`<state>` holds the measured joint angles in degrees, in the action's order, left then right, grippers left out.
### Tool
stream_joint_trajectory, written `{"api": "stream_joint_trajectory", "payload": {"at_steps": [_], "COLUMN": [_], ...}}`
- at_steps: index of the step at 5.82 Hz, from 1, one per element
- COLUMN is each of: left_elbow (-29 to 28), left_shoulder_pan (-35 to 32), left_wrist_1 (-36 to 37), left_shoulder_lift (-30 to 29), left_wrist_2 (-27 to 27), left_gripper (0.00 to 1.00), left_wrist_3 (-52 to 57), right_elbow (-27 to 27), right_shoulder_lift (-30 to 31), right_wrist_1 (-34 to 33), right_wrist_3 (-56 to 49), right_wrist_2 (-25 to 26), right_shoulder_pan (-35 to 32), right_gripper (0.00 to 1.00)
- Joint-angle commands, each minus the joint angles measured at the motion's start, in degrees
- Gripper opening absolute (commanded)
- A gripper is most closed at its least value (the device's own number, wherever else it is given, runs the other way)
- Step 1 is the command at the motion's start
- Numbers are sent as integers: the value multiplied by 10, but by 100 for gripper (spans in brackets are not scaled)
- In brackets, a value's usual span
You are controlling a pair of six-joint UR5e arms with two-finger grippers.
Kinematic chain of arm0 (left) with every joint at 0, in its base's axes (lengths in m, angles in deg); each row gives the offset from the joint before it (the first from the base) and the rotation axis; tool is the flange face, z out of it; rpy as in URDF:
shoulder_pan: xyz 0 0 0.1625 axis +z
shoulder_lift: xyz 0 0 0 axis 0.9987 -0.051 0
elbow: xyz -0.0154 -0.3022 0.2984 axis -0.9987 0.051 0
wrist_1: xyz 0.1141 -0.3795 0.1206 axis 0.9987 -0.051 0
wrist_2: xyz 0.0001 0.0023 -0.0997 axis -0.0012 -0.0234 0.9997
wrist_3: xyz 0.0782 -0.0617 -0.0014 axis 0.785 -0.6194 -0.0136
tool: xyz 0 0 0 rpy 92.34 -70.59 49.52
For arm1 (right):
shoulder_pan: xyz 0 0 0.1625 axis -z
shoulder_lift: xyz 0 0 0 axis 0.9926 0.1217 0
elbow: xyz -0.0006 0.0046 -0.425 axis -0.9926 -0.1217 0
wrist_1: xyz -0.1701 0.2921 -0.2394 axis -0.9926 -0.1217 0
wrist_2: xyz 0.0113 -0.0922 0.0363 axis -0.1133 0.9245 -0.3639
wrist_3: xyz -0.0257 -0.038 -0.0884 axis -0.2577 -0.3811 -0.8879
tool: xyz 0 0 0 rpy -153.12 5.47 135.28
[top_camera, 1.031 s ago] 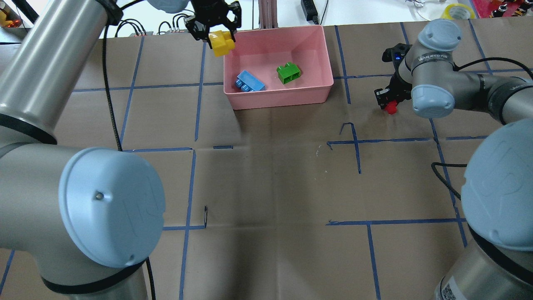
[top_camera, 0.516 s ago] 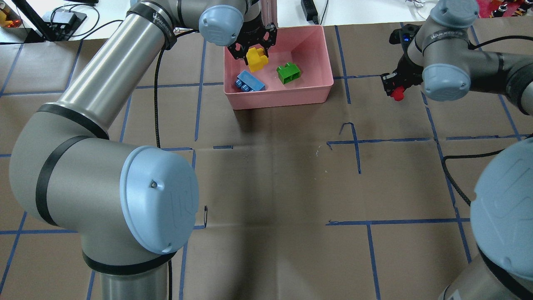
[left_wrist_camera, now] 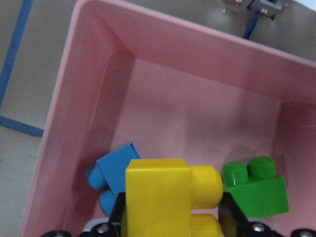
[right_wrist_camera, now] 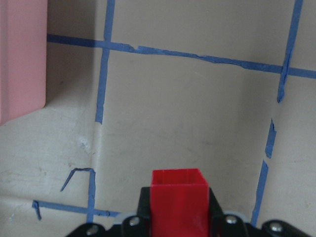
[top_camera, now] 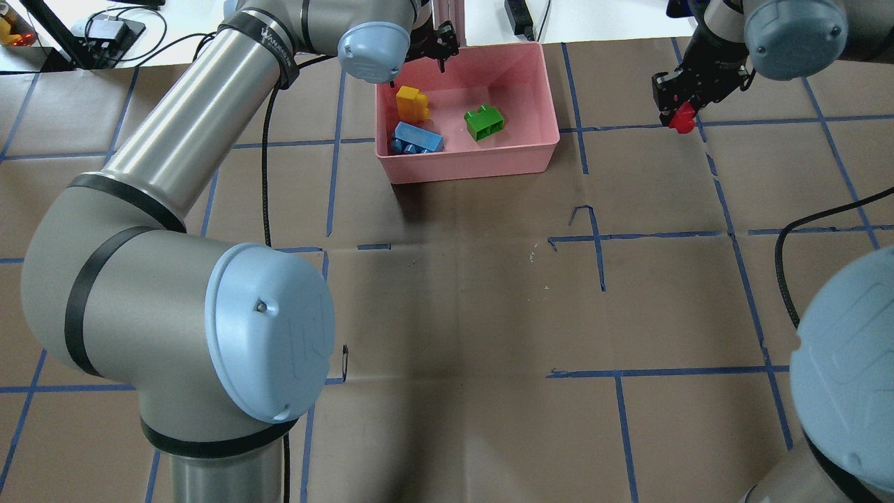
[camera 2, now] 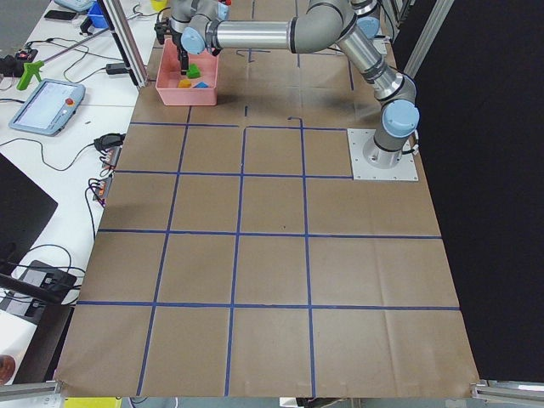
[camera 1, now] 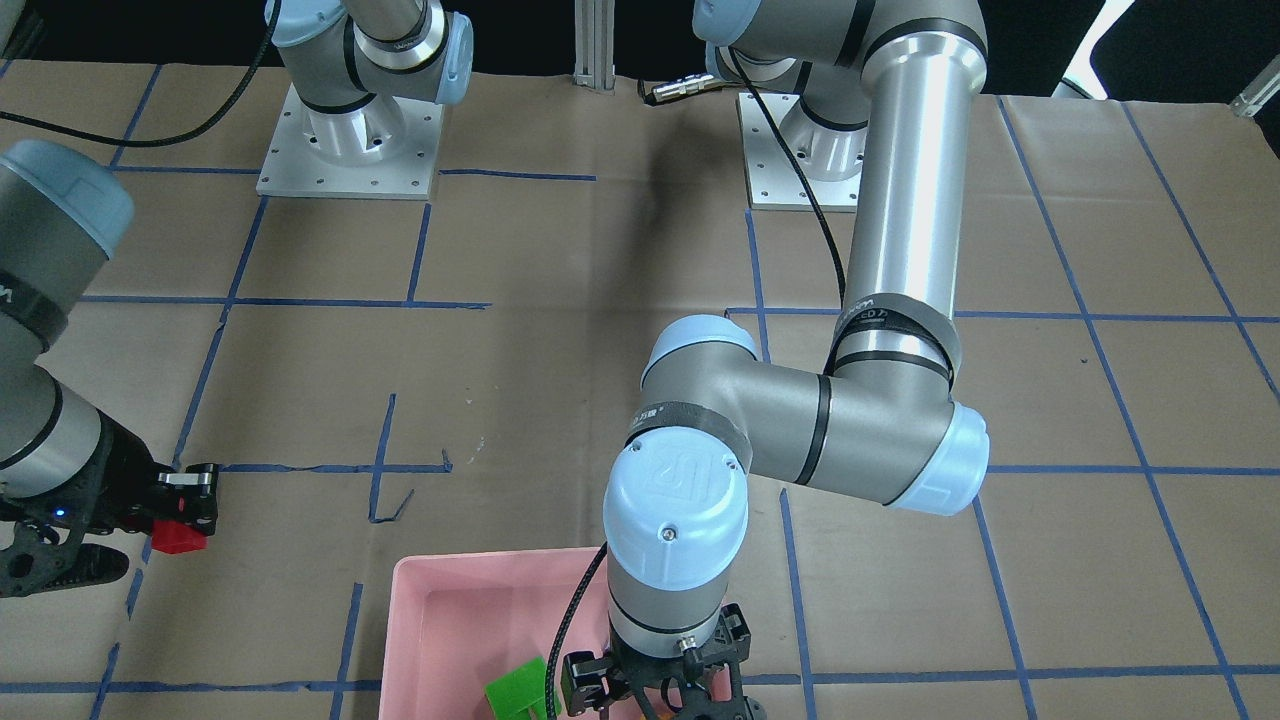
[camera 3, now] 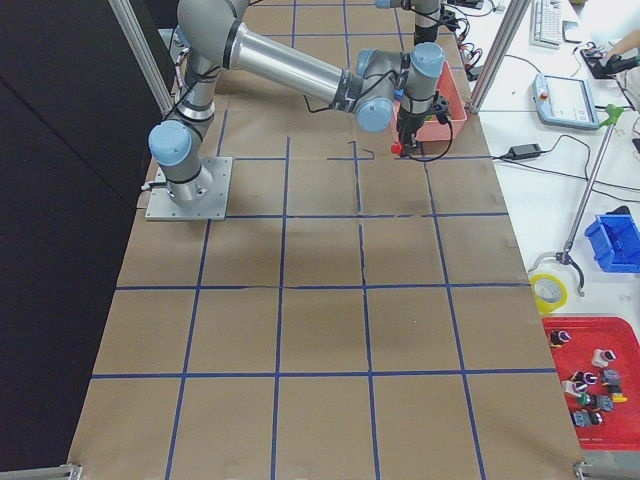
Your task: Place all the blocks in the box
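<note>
The pink box (top_camera: 468, 164) holds the green brick (top_camera: 483, 122), the blue brick (top_camera: 419, 136) and the yellow brick (top_camera: 412, 103), which leans by the blue one at the box's left wall. My left gripper (top_camera: 434, 59) is open over the box's far left corner, clear of the yellow brick. In the left wrist view the yellow brick (left_wrist_camera: 163, 197) fills the bottom middle, beside the green brick (left_wrist_camera: 254, 190). My right gripper (top_camera: 677, 112) is shut on the red brick (top_camera: 682, 122), held above the table right of the box. The red brick also shows in the right wrist view (right_wrist_camera: 178, 197).
Brown paper with blue tape lines covers the table (top_camera: 489, 300). An aluminium post (top_camera: 447, 17) stands just beyond the box's far wall, close to my left gripper. The box's corner shows at the left edge of the right wrist view (right_wrist_camera: 19, 59).
My left gripper carried the yellow brick from outside the box's far left corner into the box and let it go. My right gripper rose with the red brick.
</note>
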<state>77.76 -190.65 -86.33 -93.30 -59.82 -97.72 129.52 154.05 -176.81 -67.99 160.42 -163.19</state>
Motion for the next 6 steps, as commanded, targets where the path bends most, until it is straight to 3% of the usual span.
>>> {"api": "stream_joint_trajectory", "payload": {"at_steps": [1, 2, 3, 4, 5, 6], "left_elbow": [14, 38, 99, 178, 262, 308], "left_shoulder_pan": [8, 40, 74, 92, 114, 141], "left_wrist_1": [-47, -107, -115, -115, -114, -126], "left_shoulder_lift": [53, 100, 153, 226, 294, 357], "left_wrist_2": [-5, -3, 1, 2, 23, 21], "left_gripper": [100, 100, 100, 100, 100, 100], "left_wrist_3": [11, 36, 143, 164, 258, 321], "right_elbow": [-74, -95, -114, -131, -167, -211], "right_shoulder_lift": [-1, -2, -11, -29, -66, -108], "right_wrist_1": [103, 103, 91, 85, 46, 7], "right_wrist_3": [9, 54, 97, 154, 204, 262], "right_wrist_2": [-3, -4, -8, -9, -9, -8], "right_shoulder_pan": [-10, -35, -70, -102, -146, -187], "right_gripper": [4, 4, 4, 4, 4, 4]}}
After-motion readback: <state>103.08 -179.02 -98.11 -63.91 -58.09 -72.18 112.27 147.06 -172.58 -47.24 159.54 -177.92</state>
